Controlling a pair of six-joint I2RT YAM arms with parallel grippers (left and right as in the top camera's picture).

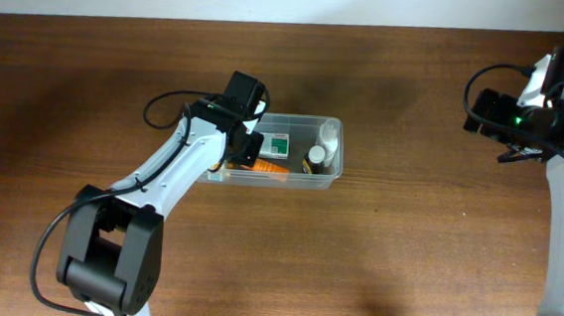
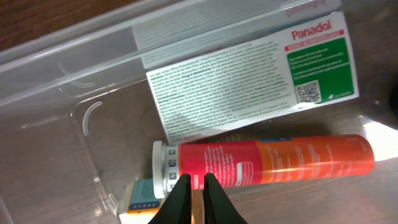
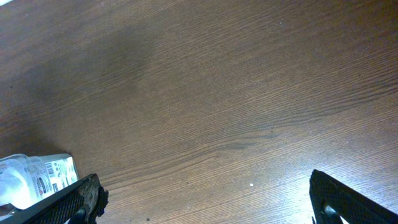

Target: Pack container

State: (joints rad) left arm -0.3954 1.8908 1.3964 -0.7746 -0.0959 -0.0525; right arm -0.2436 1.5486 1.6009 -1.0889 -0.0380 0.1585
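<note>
The overhead view places the clear, see-through plastic rectangular container [image 1: 333,172] with rounded corners just left of centre on the dark brown, wood-grain tabletop [image 1: 405,246]. The white-and-black left arm reaches into its left end, and a small white bottle [image 1: 329,133] stands at its right end.

Only the left wrist view shows the contents closely. A flat white cardboard box [image 2: 249,81] with dense print and a green panel lies across the upper middle. Just below it lies a glossy red-to-orange cylindrical tube [image 2: 280,163] with a white ribbed cap at its left end. A small blue-and-yellow box [image 2: 140,200] sits at the lower left. The left gripper [image 2: 193,186] hangs over the tube's cap end, its 2 black fingers pressed together.

The right wrist view shows mostly bare grain, with a pale labelled plastic item [image 3: 34,177] cut off at the lower left. The right gripper [image 3: 205,190] stands wide apart, holding nothing; overhead it sits at the upper right, well away from the container.
</note>
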